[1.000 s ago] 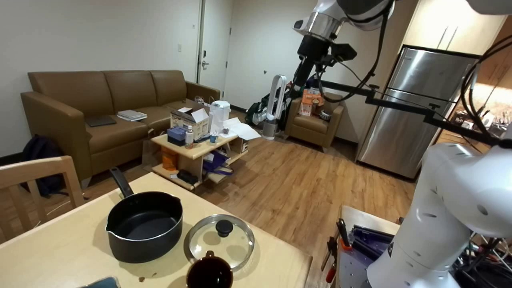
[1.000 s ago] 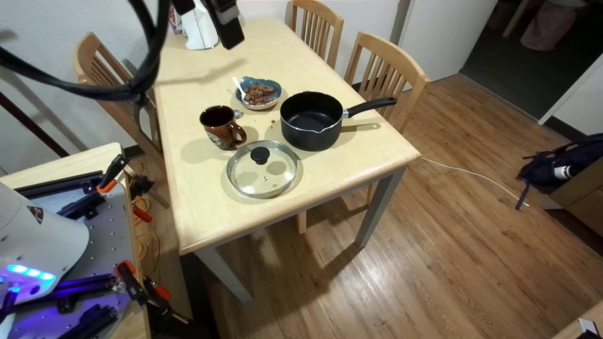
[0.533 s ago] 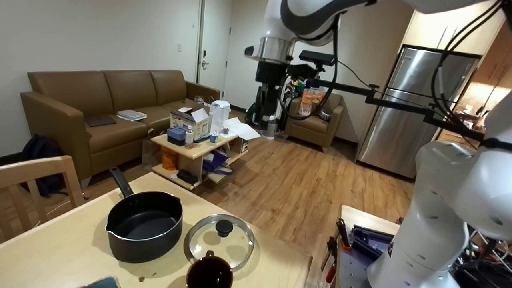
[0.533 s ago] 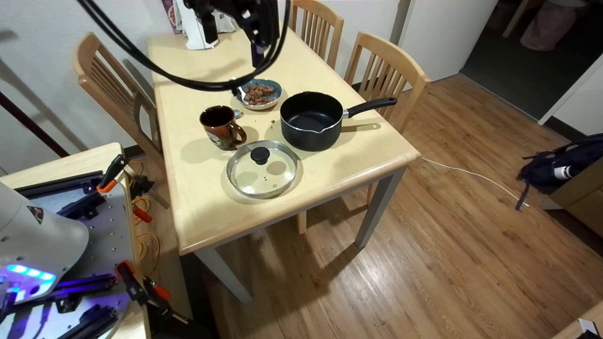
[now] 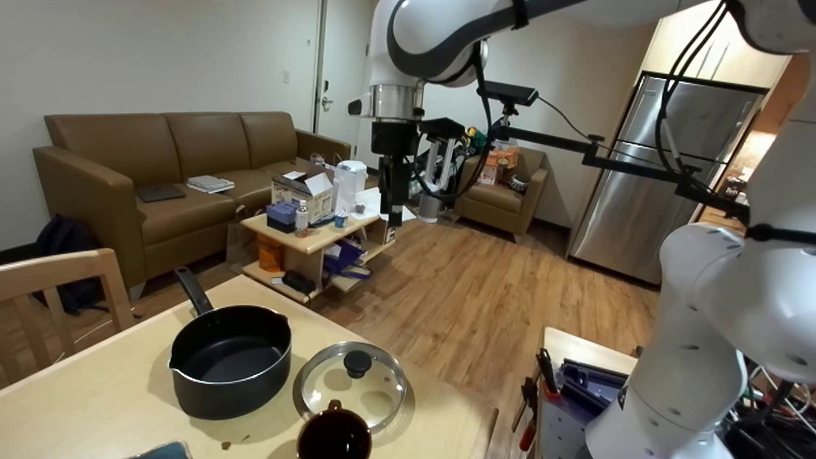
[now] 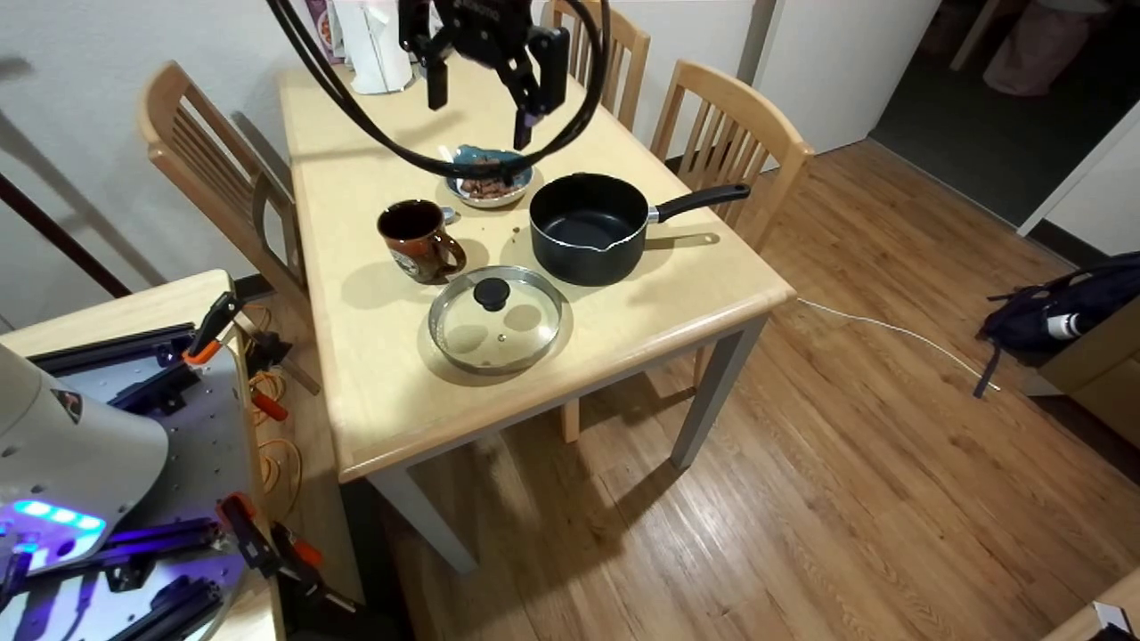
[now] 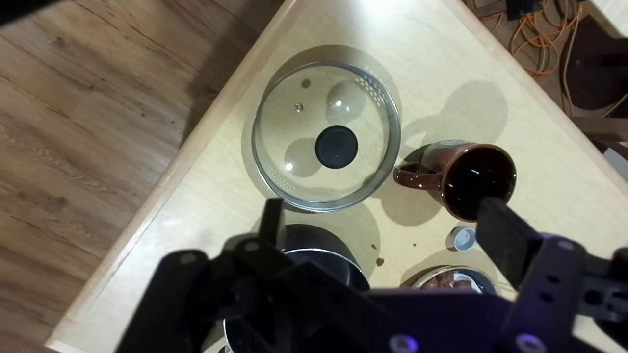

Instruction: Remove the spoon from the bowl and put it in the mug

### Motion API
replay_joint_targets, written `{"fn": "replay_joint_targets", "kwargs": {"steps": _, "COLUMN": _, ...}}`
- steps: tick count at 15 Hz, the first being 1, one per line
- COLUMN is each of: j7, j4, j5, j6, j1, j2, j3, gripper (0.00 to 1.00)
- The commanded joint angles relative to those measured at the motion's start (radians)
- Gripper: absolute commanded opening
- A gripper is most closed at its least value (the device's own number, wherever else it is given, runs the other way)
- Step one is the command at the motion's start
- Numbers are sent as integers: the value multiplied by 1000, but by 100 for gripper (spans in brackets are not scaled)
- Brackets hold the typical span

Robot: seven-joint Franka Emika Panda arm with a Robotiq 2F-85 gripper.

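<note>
Tool (image 6: 479,123) has shifted, jaws apart, and the mug (image 7: 458,177) gleams reddish-brown.

White arm (image 5: 758,306), silver collar (image 5: 392,102), black cables (image 6: 490,172), blue lights (image 6: 64,515), black end effector (image 6: 479,117)

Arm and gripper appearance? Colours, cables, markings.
Glossy white, rounded arm with dark grey bands and a silver metal wrist ring. Black gripper with two blocky fingers. Black looping cables. In an exterior view, the pale base shows a small dark label and glowing blue light strip.
</note>
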Motion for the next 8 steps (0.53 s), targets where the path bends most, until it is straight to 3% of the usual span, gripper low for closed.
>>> {"fn": "replay_joint_targets", "kwargs": {"steps": 1, "j7": -107, "j4": 106, "j5": -14, "j6": -120, "j1": -94, "j2": 88, "j3": 106, "gripper": 100}}
{"fn": "replay_joint_targets", "kwargs": {"steps": 8, "j7": -364, "j4": 319, "j5": -50, "j6": -110, "j1": -153, "j2": 383, "j3": 255, "gripper": 100}}
